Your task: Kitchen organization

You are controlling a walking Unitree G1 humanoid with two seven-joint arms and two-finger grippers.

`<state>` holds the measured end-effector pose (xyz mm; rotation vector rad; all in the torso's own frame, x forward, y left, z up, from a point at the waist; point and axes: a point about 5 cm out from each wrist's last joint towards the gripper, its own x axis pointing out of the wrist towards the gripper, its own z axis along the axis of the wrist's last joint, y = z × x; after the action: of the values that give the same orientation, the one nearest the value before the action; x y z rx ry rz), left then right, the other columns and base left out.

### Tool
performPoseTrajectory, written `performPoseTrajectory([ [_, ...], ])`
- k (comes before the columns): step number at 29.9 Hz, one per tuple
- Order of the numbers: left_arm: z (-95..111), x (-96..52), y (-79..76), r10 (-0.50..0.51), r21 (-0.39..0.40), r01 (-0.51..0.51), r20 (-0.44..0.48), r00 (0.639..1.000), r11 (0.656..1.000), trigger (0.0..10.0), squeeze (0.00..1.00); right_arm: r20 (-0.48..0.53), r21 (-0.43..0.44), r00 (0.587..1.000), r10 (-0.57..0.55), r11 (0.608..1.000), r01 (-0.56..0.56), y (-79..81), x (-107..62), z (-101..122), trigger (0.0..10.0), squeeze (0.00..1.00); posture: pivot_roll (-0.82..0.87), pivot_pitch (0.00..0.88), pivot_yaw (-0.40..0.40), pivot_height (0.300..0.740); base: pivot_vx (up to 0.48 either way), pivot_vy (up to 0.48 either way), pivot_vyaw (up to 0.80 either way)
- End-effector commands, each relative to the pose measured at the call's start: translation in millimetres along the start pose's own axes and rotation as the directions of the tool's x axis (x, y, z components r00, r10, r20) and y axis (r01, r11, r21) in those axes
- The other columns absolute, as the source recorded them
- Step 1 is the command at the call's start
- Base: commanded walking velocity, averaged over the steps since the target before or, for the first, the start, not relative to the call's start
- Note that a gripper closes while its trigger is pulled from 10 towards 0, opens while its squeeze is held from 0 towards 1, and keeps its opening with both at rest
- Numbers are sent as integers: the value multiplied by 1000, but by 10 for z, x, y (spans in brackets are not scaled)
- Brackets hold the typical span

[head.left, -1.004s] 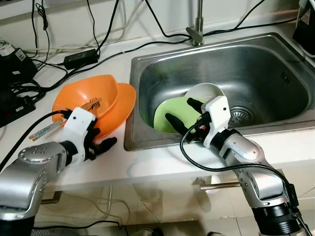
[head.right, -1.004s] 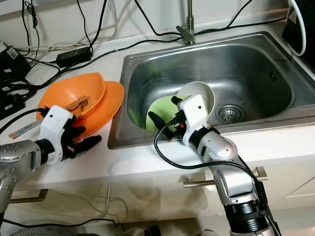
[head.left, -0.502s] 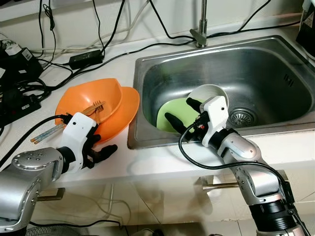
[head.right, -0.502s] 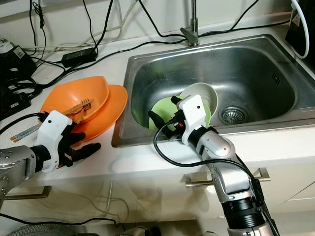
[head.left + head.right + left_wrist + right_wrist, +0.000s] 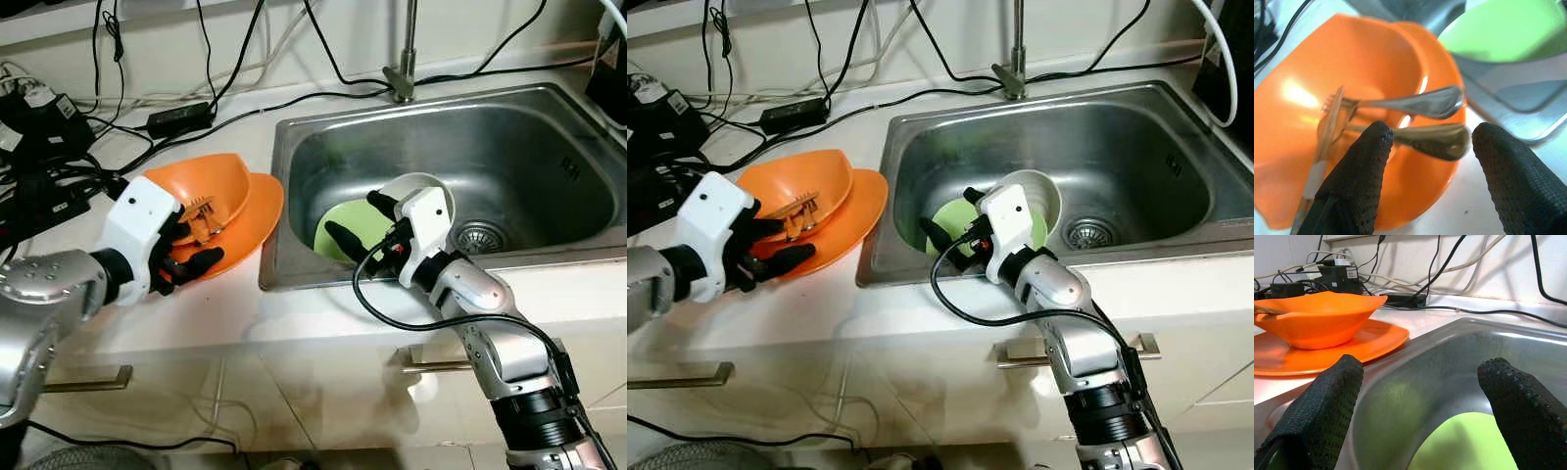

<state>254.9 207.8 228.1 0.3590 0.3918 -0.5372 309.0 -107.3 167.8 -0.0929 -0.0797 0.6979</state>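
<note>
An orange bowl (image 5: 208, 188) sits on an orange plate (image 5: 251, 221) on the white counter, left of the sink (image 5: 509, 117). Two metal spoons (image 5: 1422, 104) and a wooden-handled fork (image 5: 1327, 128) lie in the bowl. My left gripper (image 5: 194, 246) is open at the bowl's near rim, its fingers (image 5: 1359, 171) either side of the spoon tips. In the sink's front-left corner a green plate (image 5: 345, 227) leans with a white bowl (image 5: 423, 184) behind it. My right gripper (image 5: 358, 218) hovers open just above the green plate (image 5: 1469, 445), empty.
Black cables and a power adapter (image 5: 181, 117) run along the back of the counter, with a power strip (image 5: 39, 191) at far left. The faucet (image 5: 403, 69) stands behind the sink, and the drain (image 5: 477, 235) is right of the white bowl. A cabinet handle (image 5: 436, 365) is below.
My left gripper has risen beside the orange bowl's near rim. The camera has shifted slightly. The right gripper stays over the green plate.
</note>
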Motion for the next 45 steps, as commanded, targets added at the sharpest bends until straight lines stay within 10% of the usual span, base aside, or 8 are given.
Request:
performPoseTrajectory([
  [1, 39, -51, 10, -11, 13, 11, 5, 1000, 1000, 10000, 0, 16, -17, 1000, 22, 1000, -22, 22, 42, 46, 10000, 0, 58, 17, 174, 740, 0, 0, 0],
  [7, 290, -111, 2, -61, 31, 58, 118, 991, 998, 10000, 0, 20, -21, 1000, 23, 1000, -23, 3, 68, 53, 10000, 0, 58, 11, 161, 740, 0, 0, 0],
  [11, 481, -79, 266, 149, -38, -145, 312, 938, 989, 10000, 0, 26, -23, 999, 29, 999, -29, 3, 92, 67, 10000, 0, 52, 7, 155, 740, 0, 0, 0],
  [20, 49, -132, 740, 663, -341, -579, 235, 710, 741, 10000, 0, 25, -31, 999, 41, 999, -41, -10, 87, 76, 10000, 0, 38, 7, 146, 740, 0, 0, 0],
  [35, -86, 91, 330, 751, -559, -529, 301, 588, 638, 10000, 0, -26, -11, 960, 280, 960, -280, 109, -64, 92, 10000, 0, 22, 14, 150, 740, 0, 0, 0],
  [45, -550, 77, 151, 863, -652, -620, 109, 494, 437, 10000, 0, -41, -6, 934, 356, 934, -357, 171, -104, 112, 10000, 0, 21, 14, 142, 740, 0, 0, 0],
])
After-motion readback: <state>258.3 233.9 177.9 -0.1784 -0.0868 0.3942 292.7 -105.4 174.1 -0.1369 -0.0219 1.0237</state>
